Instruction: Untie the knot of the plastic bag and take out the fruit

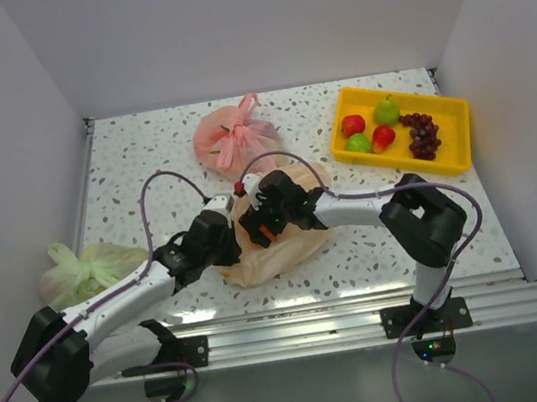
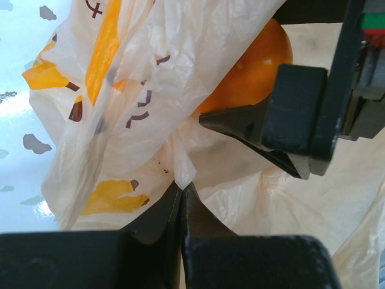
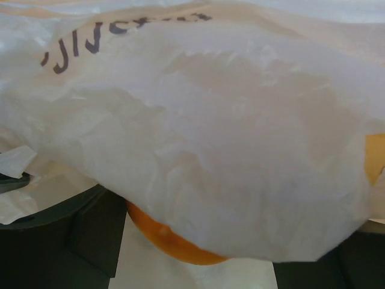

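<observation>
The peach-orange plastic bag (image 1: 281,250) lies crumpled at the table's middle, and I cannot see its knot. My left gripper (image 1: 221,236) is at the bag's left edge; in the left wrist view (image 2: 182,186) its jaws are shut on a fold of the bag's film (image 2: 180,162). My right gripper (image 1: 267,217) is over the bag's top and holds the orange (image 3: 174,238) between its fingers (image 3: 90,232), with film draped over the fruit. The orange (image 2: 258,66) and a right finger (image 2: 295,114) also show in the left wrist view.
A yellow tray (image 1: 449,159) at the back right holds a red apple, a green pear, a green apple, a strawberry-like piece and purple grapes (image 1: 421,135). A pink tied bag (image 1: 233,135) lies behind the grippers, with a small red piece (image 1: 239,187) near it. A pale green bag (image 1: 87,271) lies at the left.
</observation>
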### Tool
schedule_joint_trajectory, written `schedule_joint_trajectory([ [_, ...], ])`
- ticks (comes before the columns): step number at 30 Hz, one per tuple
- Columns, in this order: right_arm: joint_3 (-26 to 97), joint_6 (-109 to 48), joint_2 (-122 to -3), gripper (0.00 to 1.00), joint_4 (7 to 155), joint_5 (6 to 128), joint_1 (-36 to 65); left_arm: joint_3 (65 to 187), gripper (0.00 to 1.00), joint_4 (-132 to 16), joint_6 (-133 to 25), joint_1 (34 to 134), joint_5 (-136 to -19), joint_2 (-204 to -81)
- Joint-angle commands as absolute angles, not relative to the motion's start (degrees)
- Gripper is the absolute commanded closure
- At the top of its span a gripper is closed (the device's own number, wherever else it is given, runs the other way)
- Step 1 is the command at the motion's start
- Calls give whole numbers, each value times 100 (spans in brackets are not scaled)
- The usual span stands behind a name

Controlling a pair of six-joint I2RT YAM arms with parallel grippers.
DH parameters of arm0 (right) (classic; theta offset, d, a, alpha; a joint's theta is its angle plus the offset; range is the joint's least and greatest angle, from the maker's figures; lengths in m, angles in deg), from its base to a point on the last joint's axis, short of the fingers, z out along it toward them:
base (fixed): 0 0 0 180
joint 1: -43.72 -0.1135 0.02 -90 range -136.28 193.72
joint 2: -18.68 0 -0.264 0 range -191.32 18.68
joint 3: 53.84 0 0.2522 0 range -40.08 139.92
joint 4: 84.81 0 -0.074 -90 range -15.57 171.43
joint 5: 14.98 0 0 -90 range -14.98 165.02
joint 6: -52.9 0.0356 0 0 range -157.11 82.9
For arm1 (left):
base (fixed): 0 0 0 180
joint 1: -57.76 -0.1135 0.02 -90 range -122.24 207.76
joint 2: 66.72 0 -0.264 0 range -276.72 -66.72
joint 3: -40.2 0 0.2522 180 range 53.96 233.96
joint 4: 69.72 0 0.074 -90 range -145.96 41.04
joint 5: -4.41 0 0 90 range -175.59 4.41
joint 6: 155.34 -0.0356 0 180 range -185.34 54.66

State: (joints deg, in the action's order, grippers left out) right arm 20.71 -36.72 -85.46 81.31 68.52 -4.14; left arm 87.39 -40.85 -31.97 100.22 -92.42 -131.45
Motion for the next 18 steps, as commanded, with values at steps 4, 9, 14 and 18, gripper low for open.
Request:
schedule_joint_trajectory([
  [4, 2425, -3869, -8390, 57, 7765, 6641, -453, 8921, 97, -4093, -3317, 10057, -9578, -13176],
  [9, 2443, -3772, -7713, 79, 7370, 6194, -453, 8956, 98, -4006, -3343, 10057, -10104, -13114],
  [14, 2707, -3833, -6897, 84, 6570, 5701, -453, 9044, 100, -3944, -3317, 10057, -10562, -12956],
  [18, 2900, -3851, -6352, 89, 6210, 5490, -445, 9035, 100, -3962, -3404, 10057, -10826, -12772],
])
